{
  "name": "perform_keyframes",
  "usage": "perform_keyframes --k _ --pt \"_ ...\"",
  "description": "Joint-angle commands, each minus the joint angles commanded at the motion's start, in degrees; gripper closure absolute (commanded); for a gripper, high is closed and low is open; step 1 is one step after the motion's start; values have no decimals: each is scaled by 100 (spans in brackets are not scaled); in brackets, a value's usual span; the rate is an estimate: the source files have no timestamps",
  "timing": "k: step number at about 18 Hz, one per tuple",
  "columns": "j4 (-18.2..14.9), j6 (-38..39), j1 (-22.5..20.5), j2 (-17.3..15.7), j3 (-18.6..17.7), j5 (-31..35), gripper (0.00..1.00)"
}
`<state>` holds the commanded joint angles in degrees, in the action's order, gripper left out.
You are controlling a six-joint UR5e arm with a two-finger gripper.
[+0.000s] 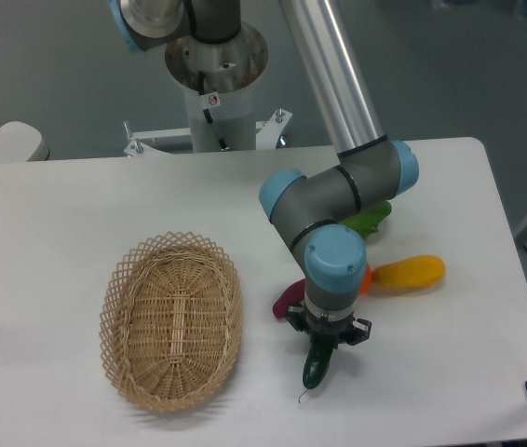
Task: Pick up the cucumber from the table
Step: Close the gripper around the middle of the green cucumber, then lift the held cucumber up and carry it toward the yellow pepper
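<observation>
**Q:** What is the status at the front of the table [77, 214]?

**A:** The cucumber [316, 366] lies near the front edge, right of centre, its thin stem tip pointing toward the camera. The gripper [325, 341] sits directly over the cucumber's far end, pointing down. The fingers look drawn in against the cucumber's sides, so the jaws appear to be clamped on it, though the wrist housing covers the contact points. Whether the cucumber is off the surface cannot be determined; its near tip appears to be at or just above the tabletop.

**Q:** What is complete, and what is outstanding?

**A:** Judged from this position, approach and descent are complete and the grasp is probably made. The lift is outstanding: the cucumber must be raised clear of the table.

**Q:** What lies beyond the gripper?

**A:** A purple sweet potato [287, 297] lies just behind and left of the gripper. A yellow-orange vegetable [409, 273] lies to the right, and a light-green leafy item [371, 220] is partly hidden behind the forearm. A woven basket [172, 321] stands well apart to the left. The robot base [215, 70] is mounted beyond the far edge.
</observation>
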<state>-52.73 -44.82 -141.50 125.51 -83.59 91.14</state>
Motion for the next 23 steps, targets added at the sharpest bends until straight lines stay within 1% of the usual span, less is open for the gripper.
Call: perform_keyframes --k 1,3,6,8,10,14,16,17,19,23 --pt "-44 -9 0 -79 105 -18 74" --pt "-175 -227 -9 -316 159 -27 74" --pt "-456 -938 -157 -676 212 -70 73" --pt "-921 -1290 -394 -879 317 -97 72" --pt "-1300 -1904 -570 -1037 431 -132 73" --pt "-1713 -2758 -904 -1239 467 -150 73" --pt "-1994 -3223 -1054 -1319 476 -158 73" --pt "-2056 -3426 -1089 -1345 484 -158 73" --pt "-2066 -3664 -1177 -1389 493 -254 73" --pt "-2075 -3797 -1257 -1398 485 -396 73"
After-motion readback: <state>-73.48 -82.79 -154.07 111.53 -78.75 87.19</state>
